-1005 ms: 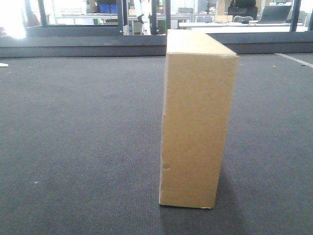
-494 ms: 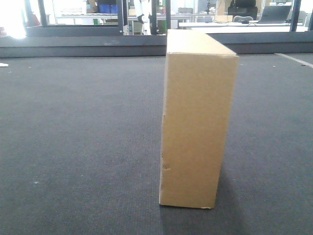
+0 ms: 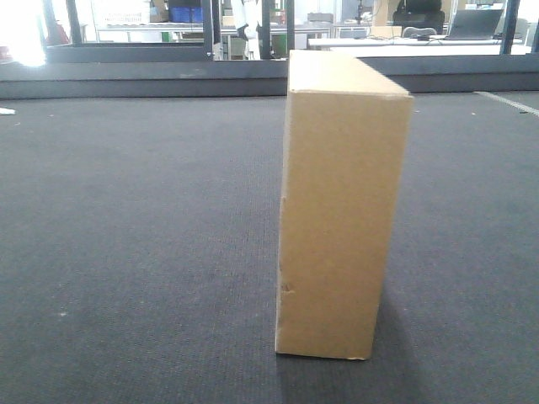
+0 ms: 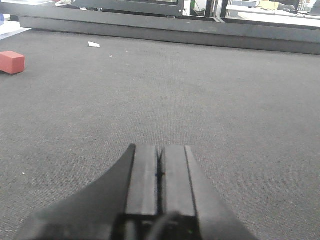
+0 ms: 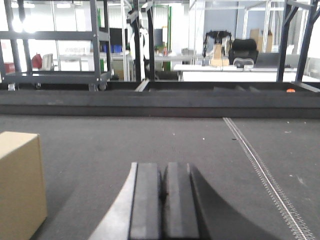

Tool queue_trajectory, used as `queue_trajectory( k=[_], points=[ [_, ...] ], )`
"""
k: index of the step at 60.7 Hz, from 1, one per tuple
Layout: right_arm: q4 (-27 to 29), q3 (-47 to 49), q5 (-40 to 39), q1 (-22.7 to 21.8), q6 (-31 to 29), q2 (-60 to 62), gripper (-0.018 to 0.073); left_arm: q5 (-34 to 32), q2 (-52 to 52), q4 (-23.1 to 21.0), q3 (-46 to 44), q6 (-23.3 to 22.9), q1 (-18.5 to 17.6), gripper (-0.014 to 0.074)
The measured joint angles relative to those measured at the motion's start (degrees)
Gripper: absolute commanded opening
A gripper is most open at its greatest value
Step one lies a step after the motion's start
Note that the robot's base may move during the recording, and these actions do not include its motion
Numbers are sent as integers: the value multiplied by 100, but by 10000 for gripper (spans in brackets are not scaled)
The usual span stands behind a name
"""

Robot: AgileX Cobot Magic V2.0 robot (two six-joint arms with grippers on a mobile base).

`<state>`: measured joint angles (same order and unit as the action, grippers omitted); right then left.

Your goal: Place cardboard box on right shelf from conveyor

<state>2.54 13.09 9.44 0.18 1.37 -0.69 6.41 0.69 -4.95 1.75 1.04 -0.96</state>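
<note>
The plain tan cardboard box (image 3: 341,210) stands upright on the dark grey conveyor (image 3: 135,252), a little right of centre in the front view, with small dents down its left edge. Its corner also shows at the lower left of the right wrist view as the box (image 5: 20,185). My left gripper (image 4: 160,149) hovers low over bare belt, shut with nothing in it. My right gripper (image 5: 163,167) is shut and empty too, with the box off to its left. The right shelf is out of view.
A red block (image 4: 11,61) and a white scrap (image 4: 93,44) lie on the belt far left. A dark rail (image 3: 126,80) borders the belt's far side. A metal seam strip (image 5: 260,170) runs along the belt at right. Racks and desks (image 5: 225,70) stand beyond.
The box has shifted very slightly to the right in the front view; otherwise nothing has visibly moved.
</note>
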Motion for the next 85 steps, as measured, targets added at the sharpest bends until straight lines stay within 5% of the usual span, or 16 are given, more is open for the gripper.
queue_trajectory(
  k=[22, 44, 50, 61, 85],
  points=[
    [44, 2604, 2971, 0, 0, -2204, 67, 0, 0, 0, 0, 0, 0, -119],
    [1453, 3154, 3499, 13, 0, -4044, 78, 0, 0, 0, 0, 0, 0, -119],
    [1477, 3288, 3826, 48, 75, -4591, 205, 0, 0, 0, 0, 0, 0, -119],
    [1099, 3758, 4251, 473, 542, -5304, 652, 0, 0, 0, 0, 0, 0, -119],
    [-470, 5904, 5104, 1976, 2997, -6907, 631, 0, 0, 0, 0, 0, 0, -119]
  ],
)
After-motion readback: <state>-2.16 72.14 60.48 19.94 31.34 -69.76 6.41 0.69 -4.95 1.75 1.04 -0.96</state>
